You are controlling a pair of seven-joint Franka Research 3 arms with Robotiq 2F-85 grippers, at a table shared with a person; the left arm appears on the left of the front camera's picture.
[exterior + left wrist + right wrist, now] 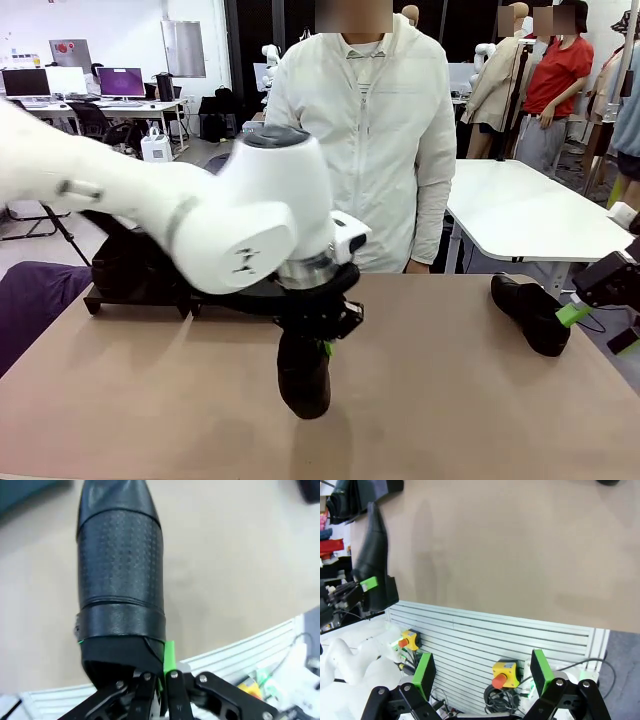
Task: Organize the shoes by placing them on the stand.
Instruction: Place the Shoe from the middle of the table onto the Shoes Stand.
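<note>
Under left end effector [322, 345], shoe [303, 385], heel clamped

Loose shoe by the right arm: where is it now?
Front view: the loose shoe lies on the table's far right, just left of the open right gripper.

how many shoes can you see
3: one shoe held by the left claw at centre, one lying far right, one on the stand at left; the arm may hide more.
</note>
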